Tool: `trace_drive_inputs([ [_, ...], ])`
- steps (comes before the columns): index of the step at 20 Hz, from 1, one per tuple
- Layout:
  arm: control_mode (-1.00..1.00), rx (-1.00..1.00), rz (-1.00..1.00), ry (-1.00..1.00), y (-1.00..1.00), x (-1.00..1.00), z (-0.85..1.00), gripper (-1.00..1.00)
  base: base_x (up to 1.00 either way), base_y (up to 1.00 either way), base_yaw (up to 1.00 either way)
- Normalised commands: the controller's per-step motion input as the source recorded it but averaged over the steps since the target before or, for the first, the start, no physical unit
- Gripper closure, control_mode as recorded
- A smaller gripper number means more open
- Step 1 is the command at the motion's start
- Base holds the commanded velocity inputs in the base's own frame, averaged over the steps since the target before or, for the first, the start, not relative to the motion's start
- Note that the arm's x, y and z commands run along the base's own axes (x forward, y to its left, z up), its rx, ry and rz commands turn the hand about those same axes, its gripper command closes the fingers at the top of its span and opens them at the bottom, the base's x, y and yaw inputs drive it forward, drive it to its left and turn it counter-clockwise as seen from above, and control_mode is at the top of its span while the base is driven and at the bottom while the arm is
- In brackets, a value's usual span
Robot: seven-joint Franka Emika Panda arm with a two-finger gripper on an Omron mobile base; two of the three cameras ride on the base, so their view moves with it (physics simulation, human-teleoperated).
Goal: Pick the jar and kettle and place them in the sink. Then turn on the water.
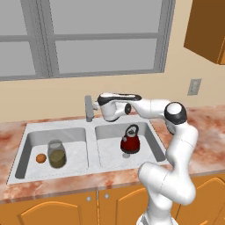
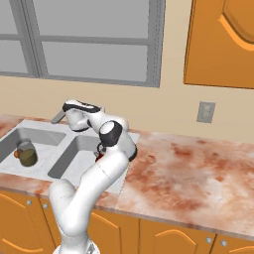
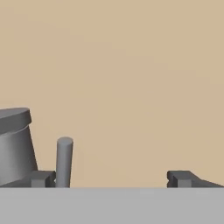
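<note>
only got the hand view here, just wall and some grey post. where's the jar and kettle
Observer: The jar stands upright in the left basin of the sink, beside a small orange ball.
Operator: and the kettle
Observer: The kettle sits upright in the right basin.
Operator: so what's the grey post
Observer: That is the faucet lever. The faucet stands behind the divider between the basins, and the tool is right at it, open, with the lever inside the left fingertip.
Operator: water on yet
Observer: No water shows at the faucet or in either basin.
</note>
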Motion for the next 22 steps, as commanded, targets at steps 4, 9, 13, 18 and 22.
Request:
trace_drive_inputs([
  [4, -1.0, 0.01, -0.3, 0.0, -0.12, 0.0, -0.13, -1.0, 0.0, 0.0, 0.0],
  [9, -1.0, 0.01, -0.33, 0.0, -0.26, 0.0, -0.29, -1.0, 0.0, 0.0, 0.0],
  [13, -1.0, 0.02, -0.35, -0.01, -0.41, 0.0, -0.37, -1.0, 0.0, 0.0, 0.0],
  [18, -1.0, 0.03, -0.35, 0.0, -0.4, 0.0, -0.36, -1.0, 0.0, 0.0, 0.0],
  [22, -1.0, 0.01, -0.35, 0.0, -0.41, 0.0, -0.41, -1.0, 0.0, 0.0, 0.0],
])
